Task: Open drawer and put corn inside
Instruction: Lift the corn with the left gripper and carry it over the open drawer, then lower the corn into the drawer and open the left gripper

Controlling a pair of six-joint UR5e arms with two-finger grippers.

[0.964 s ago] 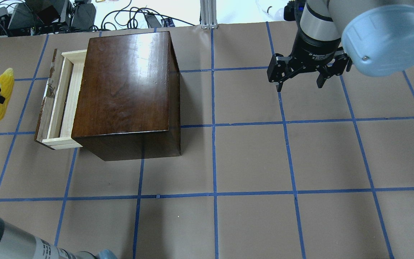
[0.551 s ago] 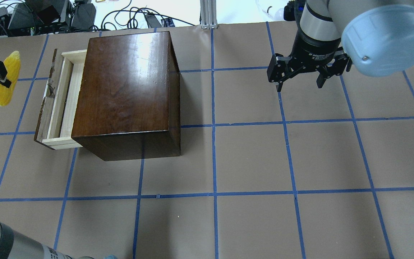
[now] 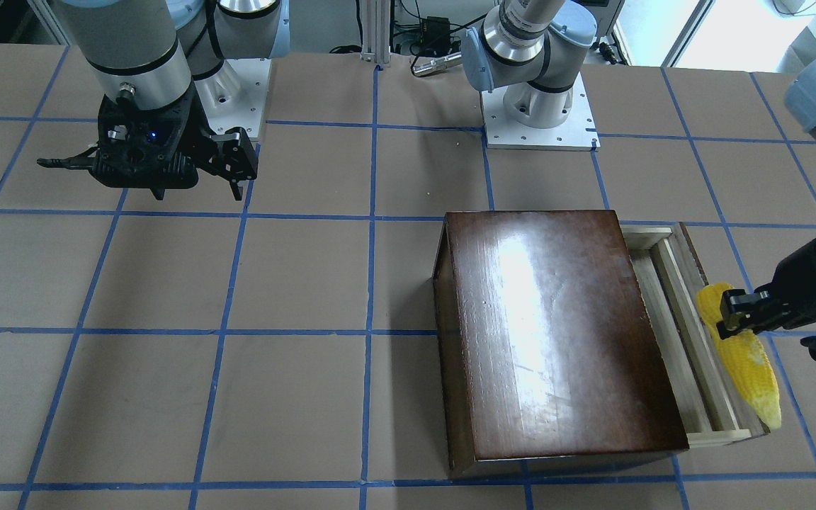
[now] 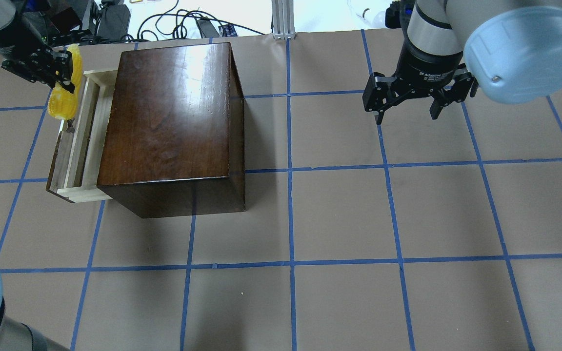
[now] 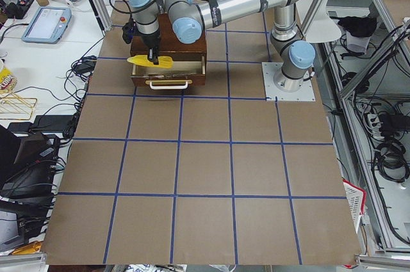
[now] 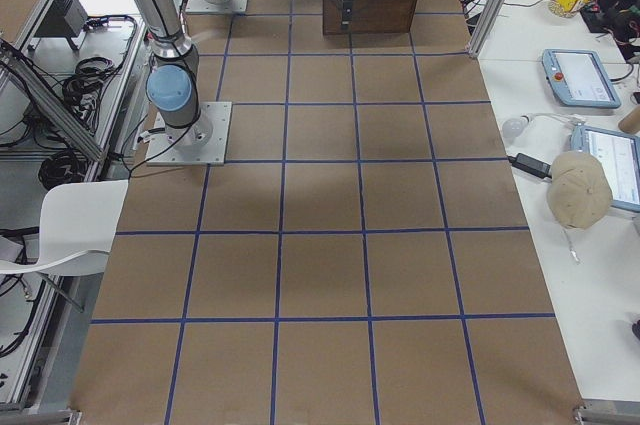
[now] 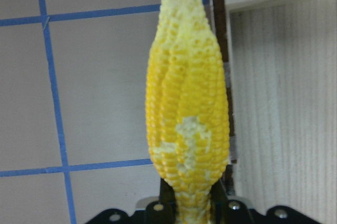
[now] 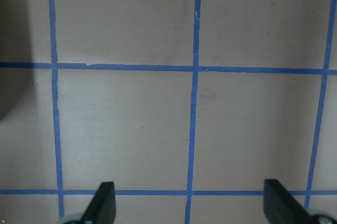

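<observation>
One corn (image 3: 748, 365) in left gripper (image 3: 730, 319), along drawer (image 3: 665, 327) front, tip away from robot

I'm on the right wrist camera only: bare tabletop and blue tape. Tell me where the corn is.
Observer: The corn is clamped in the left pincer, held up off the table.
Operator: Report the drawer.
Observer: The drawer is pulled partly out of the dark wooden box. The part of its pale tray that shows is empty.
Operator: Give me the corn's line-up with it.
Observer: In the left wrist view the corn hangs over the drawer's dark front panel, with the tray just to one side. It is not yet inside.
</observation>
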